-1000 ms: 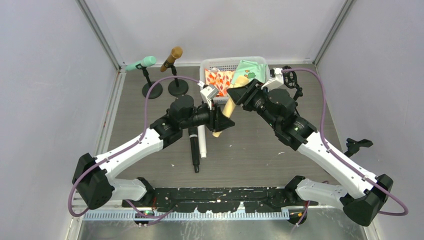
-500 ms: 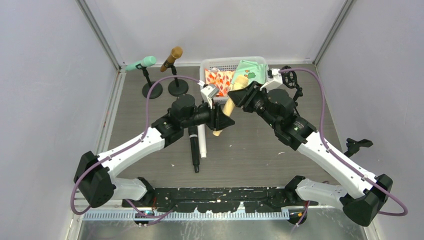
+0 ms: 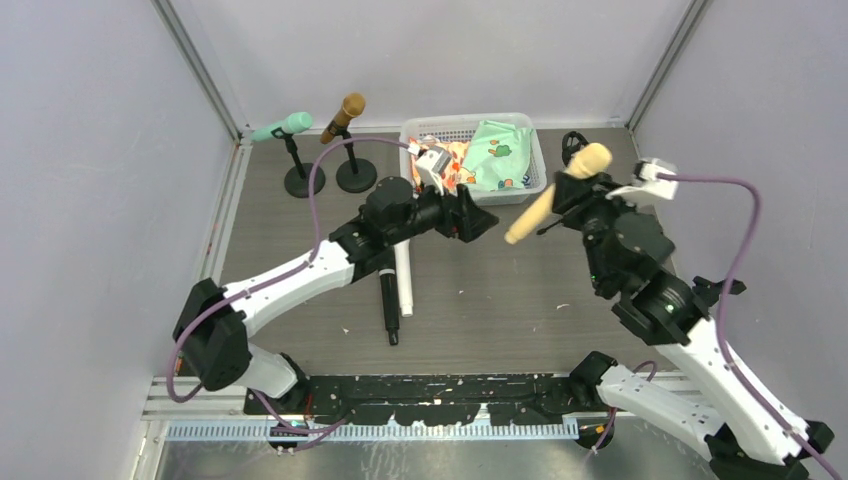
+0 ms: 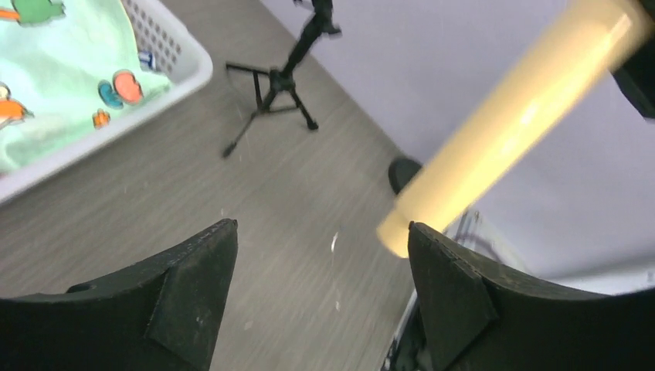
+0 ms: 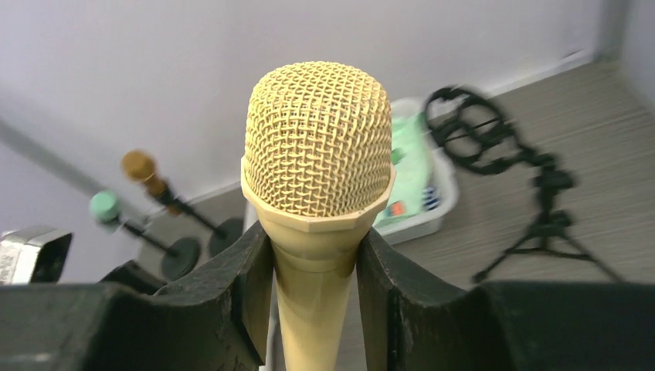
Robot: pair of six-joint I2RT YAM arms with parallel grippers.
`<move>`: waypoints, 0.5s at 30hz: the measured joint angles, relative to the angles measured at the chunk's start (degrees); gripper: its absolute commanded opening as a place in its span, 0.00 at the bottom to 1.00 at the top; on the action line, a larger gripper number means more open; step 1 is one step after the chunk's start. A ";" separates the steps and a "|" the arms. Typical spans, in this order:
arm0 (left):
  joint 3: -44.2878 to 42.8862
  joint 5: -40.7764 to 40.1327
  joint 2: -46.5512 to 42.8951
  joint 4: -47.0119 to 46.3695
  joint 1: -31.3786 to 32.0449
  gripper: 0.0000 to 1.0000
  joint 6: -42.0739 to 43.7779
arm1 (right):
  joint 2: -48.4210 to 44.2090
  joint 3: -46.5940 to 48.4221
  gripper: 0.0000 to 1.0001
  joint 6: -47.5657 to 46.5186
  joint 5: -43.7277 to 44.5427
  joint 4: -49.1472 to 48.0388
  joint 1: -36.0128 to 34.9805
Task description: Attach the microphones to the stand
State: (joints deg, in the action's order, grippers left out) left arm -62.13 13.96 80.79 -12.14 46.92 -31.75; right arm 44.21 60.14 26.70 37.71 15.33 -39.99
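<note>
The right pincer (image 3: 568, 193) is closed around the neck of the cream microphone (image 3: 533, 215) and holds it in the air above the right half of the bench (image 3: 480, 300). In the right wrist view its two black fingers (image 5: 239, 286) press on both sides of the handle just under the mesh head. The microphone is tilted: the head points up and toward the back right, and the tail points down and toward the left. The left pincer (image 3: 478, 215) is wide open and has nothing in it. Its fingers (image 4: 193, 286) stand far apart, and in the left wrist view the tail of the cream microphone appears between them. In the top view the tail is near this pincer but does not touch it. A black tripod stand (image 5: 544, 212) stands on the bench at the back right, beside the white basket (image 3: 465, 120), and it carries no microphone. The basket is at the back middle and has a green cloth (image 3: 500, 155) in it. At the back left stand two round-base stands (image 3: 305, 182), close to each other. One carries a green microphone (image 3: 283, 127) and the other a brown microphone (image 3: 345, 112), both tilted. A black microphone (image 3: 388, 305) and a white microphone (image 3: 404, 280) lie flat on the bench side by side, just beside each other. Their far ends are partly hidden under the left arm.
</note>
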 measured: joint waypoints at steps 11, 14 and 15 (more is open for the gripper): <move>-20.92 -10.95 22.82 -6.40 1.07 0.99 -9.73 | -12.76 7.30 0.02 -13.90 20.15 6.75 0.07; -28.70 -11.96 30.01 -6.51 1.42 1.00 -11.67 | -14.32 9.90 0.02 -15.17 21.75 8.28 0.09; -30.77 -12.15 31.85 -6.49 1.62 1.00 -12.11 | -14.69 10.43 0.02 -15.50 22.03 8.74 0.09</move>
State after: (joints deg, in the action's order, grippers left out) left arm -92.90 1.80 112.64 -18.63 48.53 -43.86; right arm 29.52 70.57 11.20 59.75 24.08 -39.90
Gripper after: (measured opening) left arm 0.994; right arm 0.431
